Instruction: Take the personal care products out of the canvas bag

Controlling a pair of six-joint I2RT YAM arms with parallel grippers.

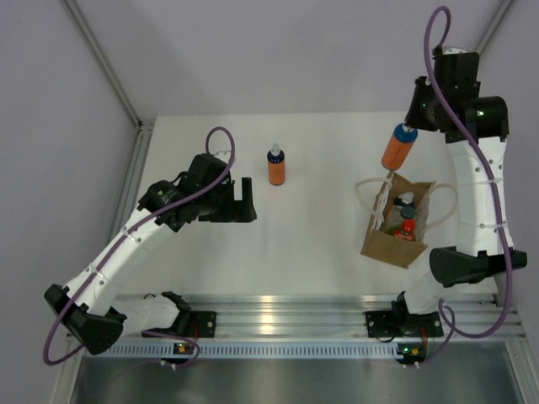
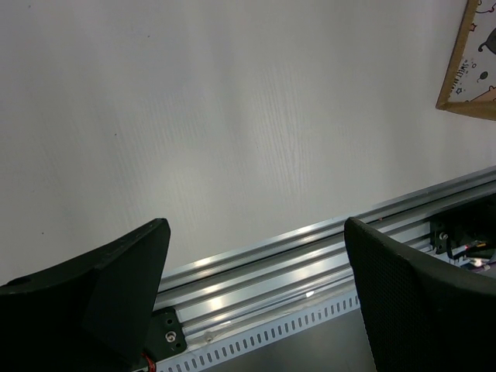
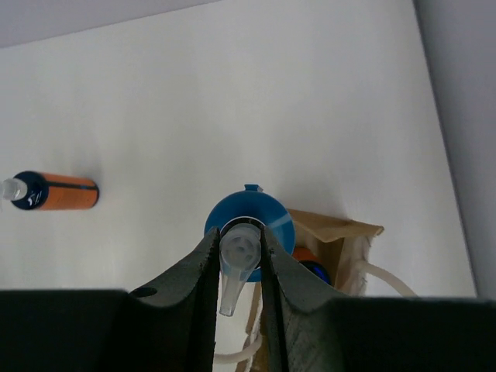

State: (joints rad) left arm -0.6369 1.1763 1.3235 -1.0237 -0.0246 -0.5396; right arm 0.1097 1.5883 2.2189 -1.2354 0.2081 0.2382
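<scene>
The white table (image 1: 320, 269) carries the canvas bag (image 1: 383, 244), which stands upright with its mouth open and its white loop handles spread to both sides. The right arm (image 1: 482, 189) rises beside the bag, on the side away from the left arm, and folds over at its top so the wrist points down above the bag's far edge. The left arm (image 1: 126, 244) reaches low across the table, well apart from the bag, its wrist slanting down.

The right gripper (image 3: 240, 242) is clamped on the clear nozzle of the light-blue-capped orange bottle (image 1: 396, 151), which hangs tilted just above the bag's far rim, out of the bag. The left gripper (image 2: 256, 232) has its jaws wide apart and holds nothing.

The dark-blue-capped orange bottle (image 1: 276, 167) stands upright on the table, between the bag and the left gripper. Inside the bag sit a greyish bottle (image 1: 406, 202) and a red-capped bottle (image 1: 407, 226).
</scene>
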